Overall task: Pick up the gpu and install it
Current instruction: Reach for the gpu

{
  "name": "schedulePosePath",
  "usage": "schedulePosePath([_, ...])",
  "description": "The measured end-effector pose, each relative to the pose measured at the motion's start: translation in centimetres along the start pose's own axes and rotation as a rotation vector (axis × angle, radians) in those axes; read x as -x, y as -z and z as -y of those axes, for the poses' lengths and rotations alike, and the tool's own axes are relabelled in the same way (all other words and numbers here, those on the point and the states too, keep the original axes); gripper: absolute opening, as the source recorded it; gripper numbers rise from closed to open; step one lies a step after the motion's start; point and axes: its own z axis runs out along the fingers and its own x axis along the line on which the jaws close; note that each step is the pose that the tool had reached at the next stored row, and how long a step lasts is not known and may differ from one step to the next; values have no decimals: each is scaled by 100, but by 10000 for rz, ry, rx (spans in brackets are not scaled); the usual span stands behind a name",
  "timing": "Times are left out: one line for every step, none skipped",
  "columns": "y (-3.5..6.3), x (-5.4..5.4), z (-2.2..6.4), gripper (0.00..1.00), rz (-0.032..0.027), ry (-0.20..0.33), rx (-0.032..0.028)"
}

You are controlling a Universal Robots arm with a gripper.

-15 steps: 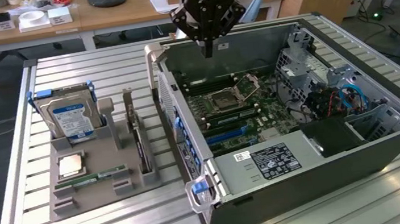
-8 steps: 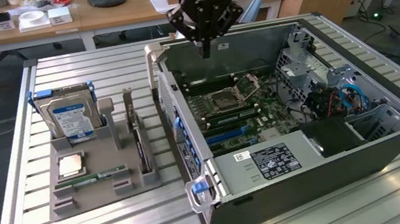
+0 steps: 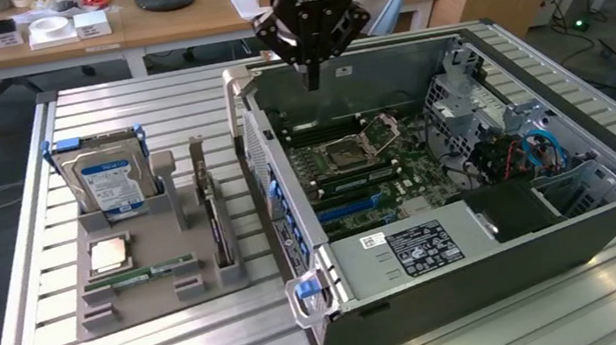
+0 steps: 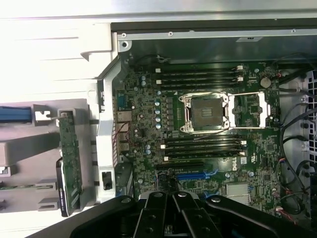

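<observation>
Exterior view, fingers (image 3: 312, 75) pressed together above open case (image 3: 377, 62), gpu (image 3: 219, 232) upright in grey holder (image 3: 103, 317), power supply label (image 3: 421, 247) unreadable

One computer case (image 3: 476, 293), one parts holder (image 3: 148, 305), one hard drive (image 3: 109, 179), one gpu (image 3: 220, 232), one processor (image 3: 110, 254), one memory stick (image 3: 138, 273)

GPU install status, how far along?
Nothing done yet: the gpu stands in the grey tray beside the open case. In hand: nothing; the gripper hangs shut over that case. Left: pickup and seating on the motherboard.
</observation>
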Motion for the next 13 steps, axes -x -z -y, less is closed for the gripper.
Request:
schedulePosePath([0,-6,1,11,2,0,0])
schedulePosePath([0,-14,1,11,5,0,0])
schedulePosePath([1,-20,2,11,8,1,0])
schedulePosePath([1,-27,2,11,11,1,1])
schedulePosePath([1,-34,3,11,14,1,1])
schedulePosePath([1,-42,3,11,17,2,1])
schedulePosePath([1,-51,4,11,22,1,2])
schedulePosePath([2,-59,5,11,26,1,1])
schedulePosePath([2,-70,5,11,33,1,2])
schedulePosePath([2,-83,6,11,43,2,4])
schedulePosePath([3,-97,7,11,55,2,4])
schedulePosePath([4,-113,9,11,68,3,5])
schedulePosePath([4,-130,10,11,81,4,6])
